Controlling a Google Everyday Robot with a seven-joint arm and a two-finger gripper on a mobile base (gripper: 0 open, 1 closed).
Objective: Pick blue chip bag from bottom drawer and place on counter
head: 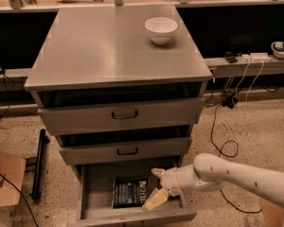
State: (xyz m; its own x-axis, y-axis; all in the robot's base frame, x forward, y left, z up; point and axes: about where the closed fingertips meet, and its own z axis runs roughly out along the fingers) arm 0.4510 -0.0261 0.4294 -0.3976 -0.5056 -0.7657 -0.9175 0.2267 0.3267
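Gap between gripper (155,187) and blue chip bag (130,191) is still a hand's width or more. The bag lies flat on the floor of the bottom drawer (96,186), down below the fingertips on the side away from the wrist. The nearer finger's tip seems to sit over the bag's closest corner. The fingers are spread wide, one toward the back of the drawer and one toward its front wall, and they aren't holding anything.

The bag looks only a bit longer one way than the other. I'd guess its long side runs across the drawer, roughly in line with the arm's reach. If so, the fingers would close across the shorter width, which is handy.

Room is tight: the drawer is shallow, and the middle drawer (125,150) hangs just above the wrist, so the lift out probably needs to come forward first.

The counter (99,51) is way up above the gripper, two drawers higher. The white bowl (161,30) is at its far corner on the arm's side, with plenty of bare grey next to it.
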